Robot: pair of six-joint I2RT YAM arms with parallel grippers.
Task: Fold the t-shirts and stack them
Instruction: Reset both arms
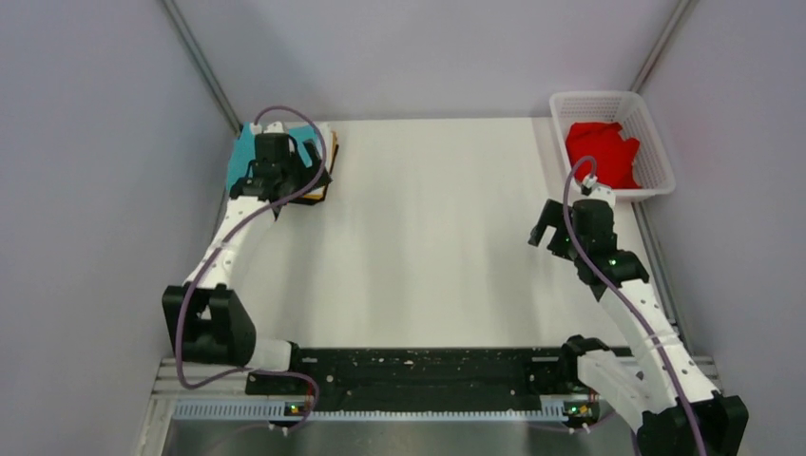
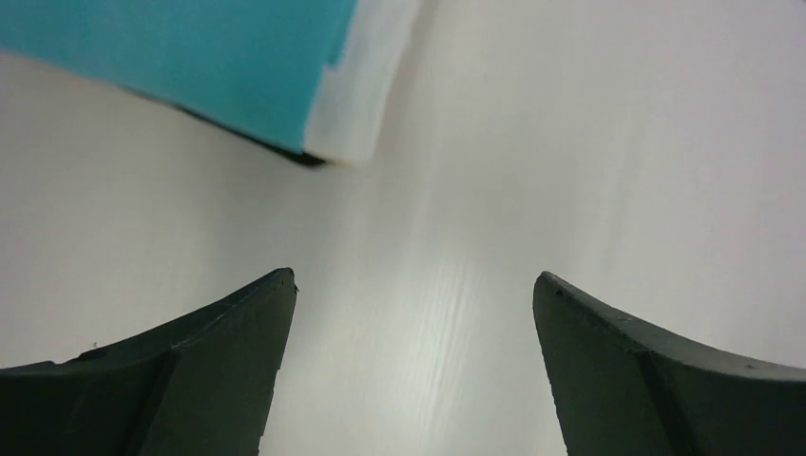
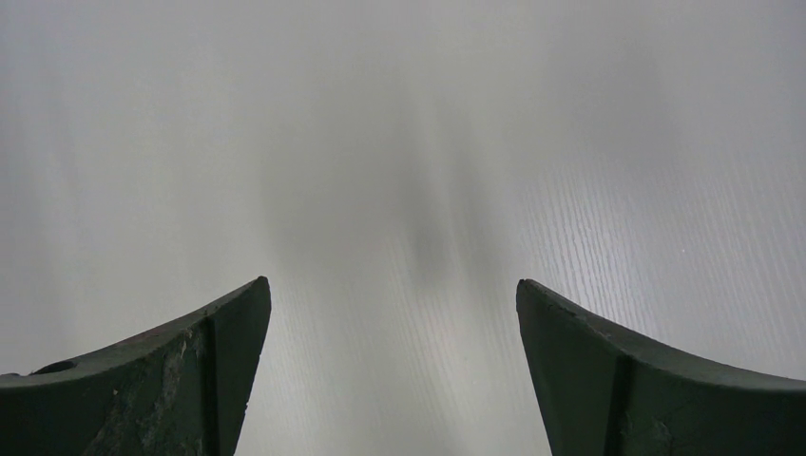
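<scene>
A stack of folded t-shirts lies at the far left of the table. The turquoise-blue shirt (image 1: 241, 154) is on top, and an orange-yellow shirt edge (image 1: 332, 144) shows at the stack's right side. In the left wrist view the turquoise shirt (image 2: 190, 57) lies over a white shirt (image 2: 366, 85). My left gripper (image 1: 316, 169) is open and empty at the stack's right edge, over bare table (image 2: 413, 285). The red shirt (image 1: 602, 152) lies crumpled in the basket. My right gripper (image 1: 551, 235) is open and empty above bare table (image 3: 393, 290), just in front of the basket.
The white lattice basket (image 1: 658, 152) stands at the far right corner. The white table (image 1: 428, 237) is flanked by grey walls on both sides and at the back. A black rail (image 1: 428, 370) runs along the near edge between the arm bases.
</scene>
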